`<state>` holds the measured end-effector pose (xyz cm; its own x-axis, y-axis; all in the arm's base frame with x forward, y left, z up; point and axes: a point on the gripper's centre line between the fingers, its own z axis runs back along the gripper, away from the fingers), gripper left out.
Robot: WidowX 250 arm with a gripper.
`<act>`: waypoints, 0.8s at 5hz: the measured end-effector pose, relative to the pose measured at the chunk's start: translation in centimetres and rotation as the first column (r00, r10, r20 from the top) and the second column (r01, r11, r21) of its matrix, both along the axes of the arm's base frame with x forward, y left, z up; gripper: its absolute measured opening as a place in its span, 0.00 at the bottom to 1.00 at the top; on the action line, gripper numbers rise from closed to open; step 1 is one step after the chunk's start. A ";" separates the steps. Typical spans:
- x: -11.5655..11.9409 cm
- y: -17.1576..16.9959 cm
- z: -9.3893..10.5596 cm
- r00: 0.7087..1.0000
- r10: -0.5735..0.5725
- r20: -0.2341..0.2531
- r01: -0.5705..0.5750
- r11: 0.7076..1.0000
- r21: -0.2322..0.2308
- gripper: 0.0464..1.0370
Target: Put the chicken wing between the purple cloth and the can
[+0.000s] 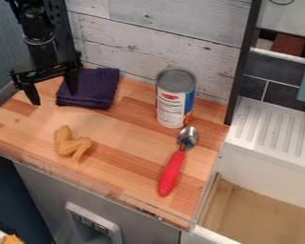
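- The claw point(53, 97) is hanging near the purple cloth point(95, 88), its 2 fingers standing apart.
- The chicken wing point(70, 144) is lying on the table point(120, 155).
- The can point(174, 97) is standing upright.

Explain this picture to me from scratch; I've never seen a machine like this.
The black machine at the upper left is a robot arm. At its lower end is a gripper, two fingers that work like a thumb and forefinger. They are spread apart, with nothing held between them; one is in front of the folded purple cloth.

There is one picture, from a fixed camera looking down at a slant on a wooden counter. Besides the cloth, an upright can is by the back wall, and a red-handled spoon lies in front of it. The chicken wing lies nearer the front edge, not yet between cloth and can, where it is meant to go.
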<state>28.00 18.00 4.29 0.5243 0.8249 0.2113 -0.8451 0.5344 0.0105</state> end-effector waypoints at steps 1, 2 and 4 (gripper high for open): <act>-0.2 -0.2 -0.9 1.000 0.000 -0.021 0.000 1.000 -0.021 0.96; -0.7 -1.2 -1.9 0.998 -0.068 -0.007 0.067 0.994 -0.089 0.96; -2.4 -1.9 -3.4 0.995 -0.098 -0.023 0.095 0.989 -0.113 0.96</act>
